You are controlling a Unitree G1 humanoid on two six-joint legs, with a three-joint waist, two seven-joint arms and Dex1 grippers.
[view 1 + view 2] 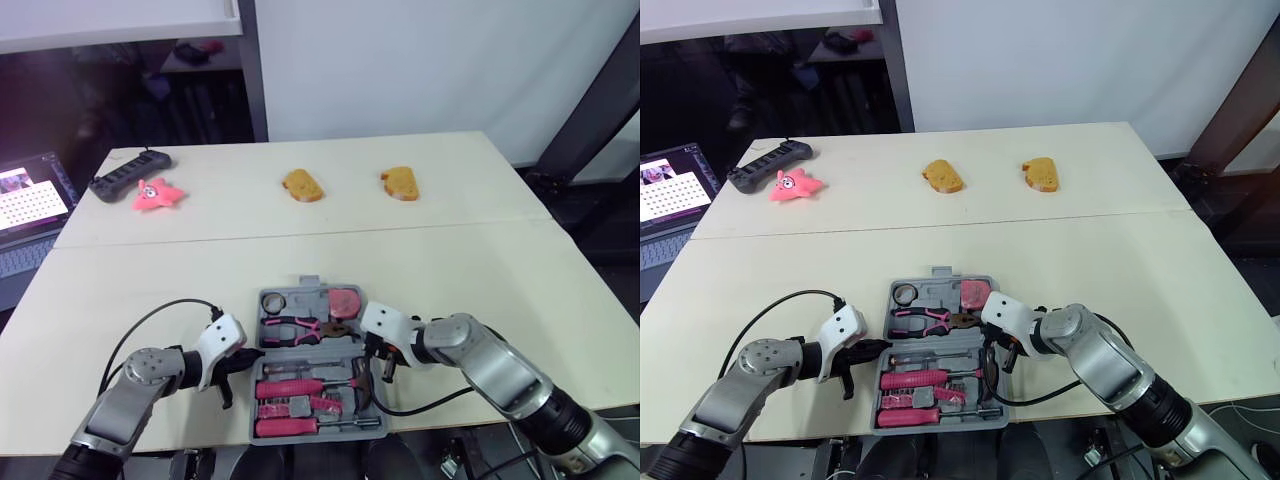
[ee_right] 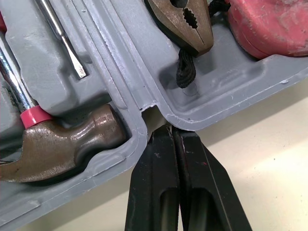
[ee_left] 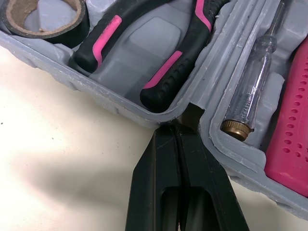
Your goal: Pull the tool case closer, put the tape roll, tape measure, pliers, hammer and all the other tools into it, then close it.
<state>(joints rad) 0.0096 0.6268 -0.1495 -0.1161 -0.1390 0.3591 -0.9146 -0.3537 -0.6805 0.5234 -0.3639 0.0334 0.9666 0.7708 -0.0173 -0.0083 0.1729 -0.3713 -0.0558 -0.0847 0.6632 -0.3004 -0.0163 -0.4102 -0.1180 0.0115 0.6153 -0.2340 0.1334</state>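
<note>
The left gripper [image 3: 179, 126] is pressing its fingers together at the tool case [image 3: 96, 91] edge, with the pliers [image 3: 163, 82] just past them. The right gripper [image 2: 172, 129] is doing the same, with the hammer [image 2: 62, 144] just beyond.

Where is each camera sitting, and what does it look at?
Left eye view: on the head, looking forward and down at the tool case on the table; both arms show.
Right eye view: beside it on the head, same scene, both arms.
Left wrist view: on the left wrist, looking along the shut left end effector at the pliers handles and tape roll.
Right wrist view: on the right wrist, along the shut right end effector at the hammer.
Shared: both wrist views see the pliers.
</note>
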